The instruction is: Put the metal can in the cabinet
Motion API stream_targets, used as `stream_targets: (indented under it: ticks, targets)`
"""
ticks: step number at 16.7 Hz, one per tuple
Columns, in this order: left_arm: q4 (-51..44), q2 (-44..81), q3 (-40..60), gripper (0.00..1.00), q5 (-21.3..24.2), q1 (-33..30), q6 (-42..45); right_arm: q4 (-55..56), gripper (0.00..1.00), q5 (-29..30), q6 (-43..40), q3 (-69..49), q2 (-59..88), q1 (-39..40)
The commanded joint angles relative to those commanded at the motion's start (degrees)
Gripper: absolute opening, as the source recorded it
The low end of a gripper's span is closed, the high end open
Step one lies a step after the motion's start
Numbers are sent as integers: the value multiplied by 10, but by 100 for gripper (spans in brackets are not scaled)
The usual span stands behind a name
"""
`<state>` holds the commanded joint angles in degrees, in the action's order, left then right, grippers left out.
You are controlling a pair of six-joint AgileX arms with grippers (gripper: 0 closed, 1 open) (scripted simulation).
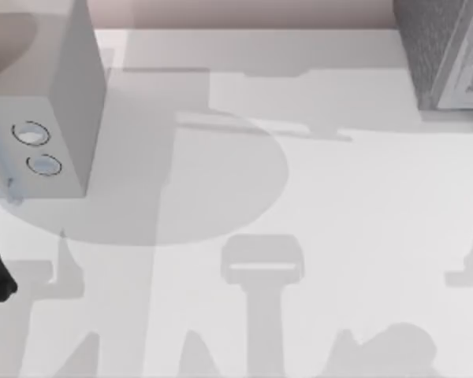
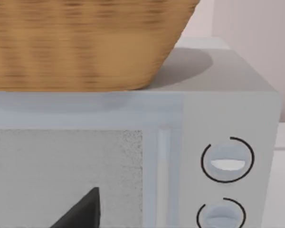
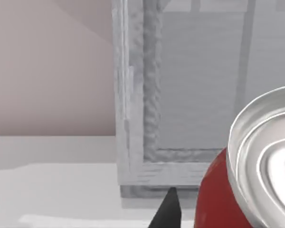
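Your right jaws give little away: in the right wrist view one dark fingertip [image 3: 168,209] stands just beside the red side of the metal can [image 3: 218,199], but you cannot tell whether they are clamped on it or merely near it. The can sits close under that camera, silver top showing, and right in front of the grey cabinet [image 3: 137,95], whose framed front fills the background. That placement suggests the can is being brought up to the opening for insertion. In the top view the cabinet [image 1: 441,55] stands at the surface's far right corner. Your left arm faces the microwave [image 2: 228,118], basket [image 2: 85,42] on top; its jaws' state cannot be told either.
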<state>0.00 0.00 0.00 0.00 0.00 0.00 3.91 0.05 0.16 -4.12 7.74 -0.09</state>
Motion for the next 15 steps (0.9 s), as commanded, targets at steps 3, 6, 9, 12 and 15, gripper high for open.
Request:
stream_targets:
  ticks: [3,6,9,12,15]
  targets:
    - [0,0,0,100,0,0,0,-32,0,0,-1,34,-65,1]
    - [0,0,0,100,0,0,0,-39,0,-1,-2,41,-77,1]
    - [0,0,0,100,0,0,0,-38,0,-1,-1,40,-75,1]
    - [0,0,0,100,0,0,0,-43,0,2,0,21,-57,3]
    - [0,0,0,100,0,0,0,-63,0,12,1,-52,8,12]
